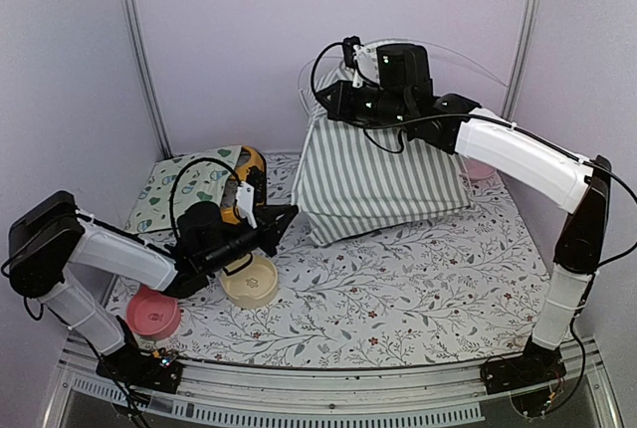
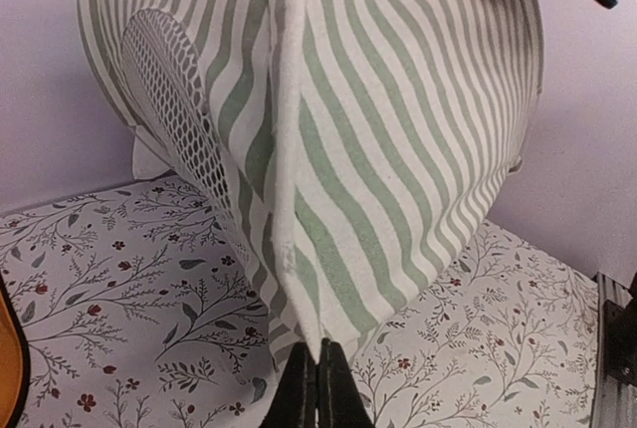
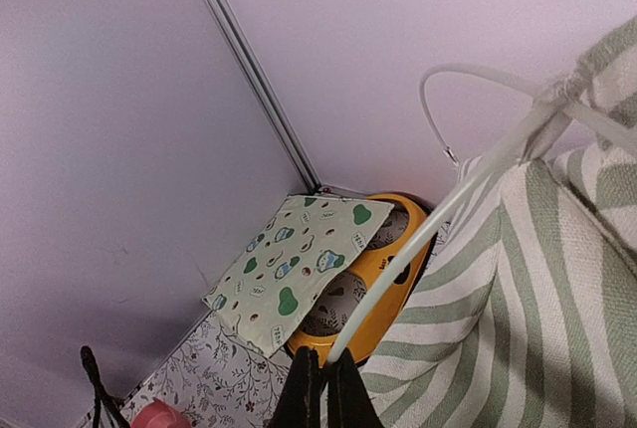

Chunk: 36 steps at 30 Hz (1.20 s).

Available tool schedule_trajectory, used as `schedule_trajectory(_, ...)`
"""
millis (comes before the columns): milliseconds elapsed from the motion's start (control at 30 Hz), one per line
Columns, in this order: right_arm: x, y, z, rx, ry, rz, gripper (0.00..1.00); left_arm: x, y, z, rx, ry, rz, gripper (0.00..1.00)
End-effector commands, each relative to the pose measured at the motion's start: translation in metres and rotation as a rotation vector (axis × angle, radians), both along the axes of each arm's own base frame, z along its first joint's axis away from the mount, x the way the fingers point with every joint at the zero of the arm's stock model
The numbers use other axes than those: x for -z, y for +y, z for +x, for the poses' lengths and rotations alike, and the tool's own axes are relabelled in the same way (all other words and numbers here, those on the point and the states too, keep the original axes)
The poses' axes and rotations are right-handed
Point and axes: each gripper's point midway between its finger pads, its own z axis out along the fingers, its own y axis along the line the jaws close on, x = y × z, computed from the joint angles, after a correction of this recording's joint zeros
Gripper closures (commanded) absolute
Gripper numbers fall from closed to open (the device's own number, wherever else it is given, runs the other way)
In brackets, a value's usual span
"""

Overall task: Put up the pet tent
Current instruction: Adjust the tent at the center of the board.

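The pet tent (image 1: 383, 174) is a grey-green and white striped fabric heap at the back middle of the table, with thin white poles (image 1: 468, 55) arching above it. My left gripper (image 1: 289, 213) is low at the tent's front left corner. In the left wrist view it (image 2: 318, 358) is shut on the tip of the tent's white corner seam (image 2: 289, 199), with the lace flap (image 2: 174, 100) to the left. My right gripper (image 1: 328, 100) is high at the tent's upper left. In the right wrist view it (image 3: 333, 360) is shut on a white pole (image 3: 448, 219) beside the striped fabric (image 3: 518, 289).
An orange double pet bowl (image 1: 249, 171) and a cream mat with teal and green shapes (image 1: 184, 189) lie at the back left. A cream bowl (image 1: 251, 283) and a pink bowl (image 1: 154, 311) sit front left. A pink object (image 1: 481, 169) shows behind the tent's right side.
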Motion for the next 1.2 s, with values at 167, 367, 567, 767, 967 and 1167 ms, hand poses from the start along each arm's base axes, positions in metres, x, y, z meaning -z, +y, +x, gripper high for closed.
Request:
schedule_trajectory(167, -0.015, -0.039, 0.021, 0.104, -0.059, -0.097, 1.0, -0.001, 0.015, 0.017, -0.073, 0.0, 0.027, 1.0)
schedule_trajectory(367, -0.011, -0.04, 0.027, 0.138, -0.06, -0.066, 1.0, -0.021, 0.006, -0.004, 0.014, -0.126, 0.046, 1.0)
schedule_trajectory(567, -0.015, -0.031, 0.03, 0.134, -0.072, -0.04, 1.0, -0.024, 0.004, -0.009, 0.034, -0.159, 0.077, 1.0)
schedule_trajectory(767, -0.006, -0.025, 0.028, 0.147, -0.063, -0.049, 1.0, -0.024, 0.004, -0.008, 0.027, -0.17, 0.094, 1.0)
schedule_trajectory(967, -0.016, -0.029, 0.032, 0.18, -0.091, -0.039, 1.0, -0.021, 0.006, -0.011, 0.031, -0.176, 0.108, 1.0)
schedule_trajectory(1167, -0.025, -0.031, 0.035, 0.193, -0.11, -0.023, 1.0, -0.015, 0.006, -0.014, 0.032, -0.169, 0.122, 1.0)
